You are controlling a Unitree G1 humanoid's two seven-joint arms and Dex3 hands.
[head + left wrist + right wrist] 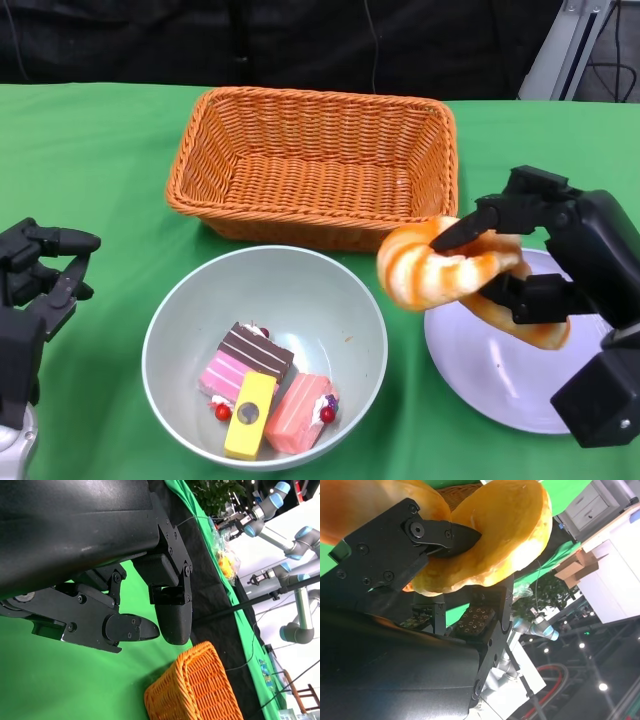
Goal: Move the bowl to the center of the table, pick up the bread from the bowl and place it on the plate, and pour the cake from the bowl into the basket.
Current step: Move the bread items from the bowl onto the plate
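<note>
Golden bread [445, 268]: pinched in right hand [560, 262], raised over near edge of light purple plate [500, 370], partly overhanging bowl [265, 355] rim side.
Right fingers [427, 530]: pressed into the crust from both sides, grip off-centre.
Left hand [35, 280]: holding nothing, fingers nearly closed, hovering left of bowl.
Bowl contents: 4 cake pieces [262, 390], striped, yellow, 2 pink.
Basket [315, 165]: wicker, behind bowl, nothing inside visible.
Risk: bread probably slipping or swinging from an off-centre pinch, landing back in bowl or on cloth; early release likely missing plate.
Risk: forearm possibly nudging plate.
Surface: green cloth [90, 160].
Room: black drape behind; other robot arms, cabinets visible in wrist views.
</note>
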